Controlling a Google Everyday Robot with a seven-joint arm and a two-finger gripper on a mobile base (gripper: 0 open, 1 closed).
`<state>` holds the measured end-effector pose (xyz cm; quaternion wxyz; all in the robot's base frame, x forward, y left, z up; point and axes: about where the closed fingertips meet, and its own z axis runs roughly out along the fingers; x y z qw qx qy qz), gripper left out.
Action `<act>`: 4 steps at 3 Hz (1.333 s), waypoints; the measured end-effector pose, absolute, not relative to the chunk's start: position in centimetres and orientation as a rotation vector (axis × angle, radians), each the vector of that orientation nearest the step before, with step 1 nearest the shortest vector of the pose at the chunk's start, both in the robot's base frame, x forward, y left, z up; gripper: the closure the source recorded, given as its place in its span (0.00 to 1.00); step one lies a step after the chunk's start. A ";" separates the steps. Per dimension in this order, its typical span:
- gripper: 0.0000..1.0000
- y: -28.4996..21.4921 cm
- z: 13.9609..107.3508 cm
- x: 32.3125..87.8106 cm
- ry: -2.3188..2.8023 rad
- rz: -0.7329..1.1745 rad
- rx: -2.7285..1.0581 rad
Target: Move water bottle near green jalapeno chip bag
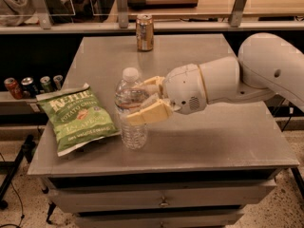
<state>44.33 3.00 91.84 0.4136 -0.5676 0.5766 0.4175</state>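
The water bottle (131,125), clear and ribbed with a white cap, stands upright on the grey table (199,141), just right of the green jalapeno chip bag (77,118), which lies flat at the table's front left. My gripper (141,101) reaches in from the right at the bottle's mid-height. Its tan fingers (151,113) are closed around the bottle's body, one in front and one behind. The bottle's base rests on or just above the tabletop; I cannot tell which.
A gold-brown drink can (144,32) stands at the table's back edge. Several cans (31,84) sit on a low shelf to the left. A railing and counter (190,4) run behind the table. Drawers (161,198) are below the tabletop.
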 end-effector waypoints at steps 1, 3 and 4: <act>1.00 3.7 91.9 43.9 1.429 1.038 -1.452; 0.84 4.6 91.8 43.5 1.408 1.045 -1.469; 0.59 4.7 91.7 43.4 1.404 1.048 -1.470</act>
